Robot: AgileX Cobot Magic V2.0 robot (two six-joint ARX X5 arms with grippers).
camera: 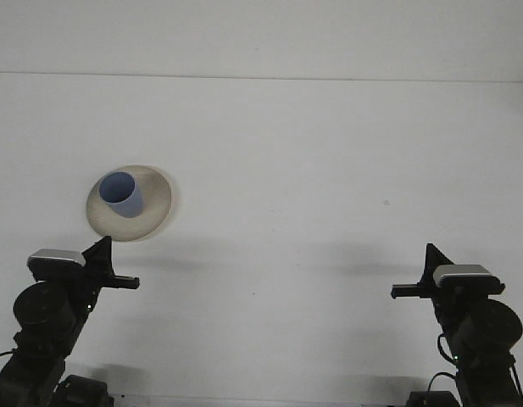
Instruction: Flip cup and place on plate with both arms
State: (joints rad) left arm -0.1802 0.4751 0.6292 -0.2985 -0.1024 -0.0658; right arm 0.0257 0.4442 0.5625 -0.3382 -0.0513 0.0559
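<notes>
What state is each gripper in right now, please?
Left gripper: shut, holding nothing, just short of the plate with the blue cup on it.
Right gripper: shut, holding nothing.

White table [329, 153]; pale wall [261, 34] behind.

Two black arms with round joints, silver-grey camera blocks and pointed black gripper [101, 248] fingers.

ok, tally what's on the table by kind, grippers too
Cup: 1, blue
Plate: 1, beige, under the cup
Grippers: 2, left gripper, right gripper
Total: 4
</notes>
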